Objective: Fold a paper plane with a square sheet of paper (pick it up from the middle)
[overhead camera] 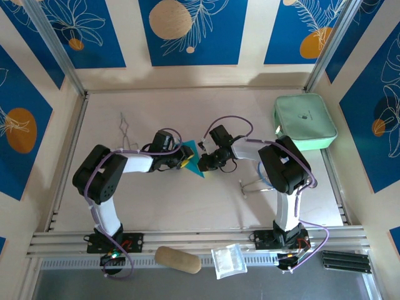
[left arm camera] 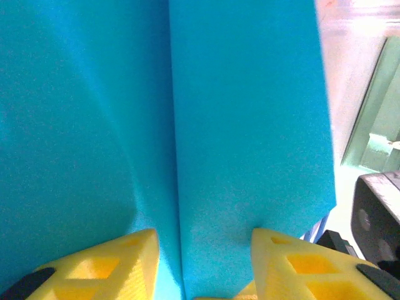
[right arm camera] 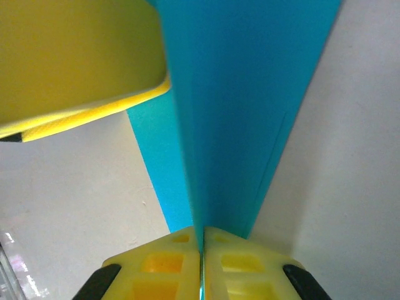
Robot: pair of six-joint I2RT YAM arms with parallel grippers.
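While both grippers meet at the middle of the table (overhead camera: 156, 206), the creased teal paper (overhead camera: 192, 164) sits between them.
Right gripper (right arm camera: 201, 245): clamped tight on the paper's folded edge. Left gripper (left arm camera: 200, 265): yellow fingers (left arm camera: 119, 265) stand apart, one on either side of the crease, loose about it. Mint-green pouch (overhead camera: 304, 120) lies at the far right corner, well apart.

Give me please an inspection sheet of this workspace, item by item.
Surface: table, pale, flat.
Job's things: paper, teal, creased, between the two grippers.
Clutter: mint pouch far right; clear bag and beige oblong on the near ledge; thin wire far left.
Grippers: right gripper shut on the paper's fold; left gripper open, paper between its fingers.
Cables: purple cables along both arms.
Surroundings: blue leaf-print panels.
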